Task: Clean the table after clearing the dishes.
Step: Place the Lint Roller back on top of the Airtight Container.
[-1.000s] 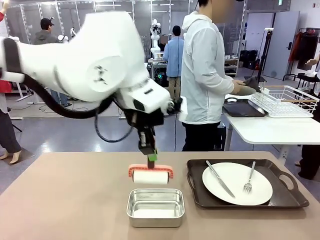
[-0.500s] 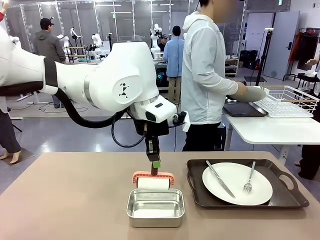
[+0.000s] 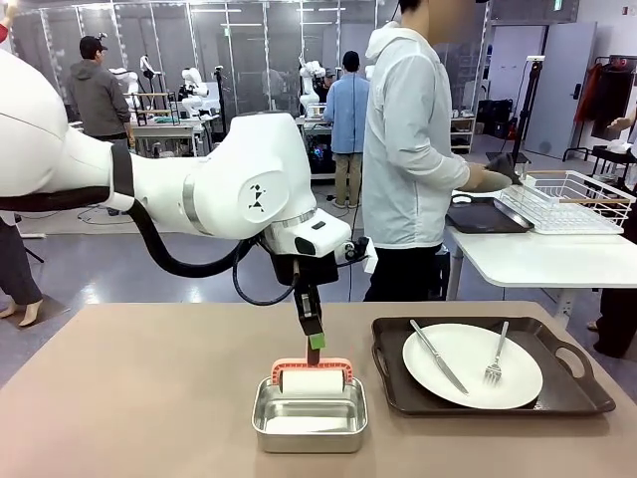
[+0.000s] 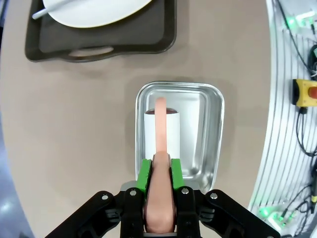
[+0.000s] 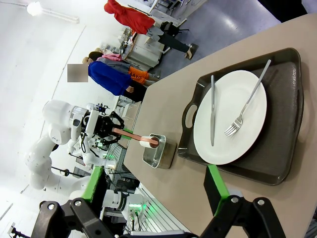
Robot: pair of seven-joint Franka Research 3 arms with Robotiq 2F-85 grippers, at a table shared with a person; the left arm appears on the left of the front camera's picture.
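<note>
My left gripper (image 3: 315, 342) is shut on the pink handle of a white roller (image 3: 312, 379), which hangs just over a small steel pan (image 3: 309, 423) on the tan table (image 3: 139, 398). Looking down from the left wrist, green pads (image 4: 145, 177) clamp the handle above the roller (image 4: 162, 130) and pan (image 4: 208, 134). To the right, a dark tray (image 3: 557, 393) carries a white plate (image 3: 472, 373) with a knife (image 3: 438, 357) and fork (image 3: 496, 355). My right gripper (image 5: 153, 181) is open and holds nothing, near the tray (image 5: 285, 124) and plate (image 5: 230, 116).
A person in a white jacket (image 3: 408, 149) stands past the far edge, hands at a white side table (image 3: 537, 259) with a wire rack (image 3: 567, 199). Open tabletop lies left of the pan. The tray (image 4: 99, 44) sits beyond the pan in the left wrist view.
My left arm has carried the roller down, from higher above the pan to just over it. The tray and plate have not moved.
</note>
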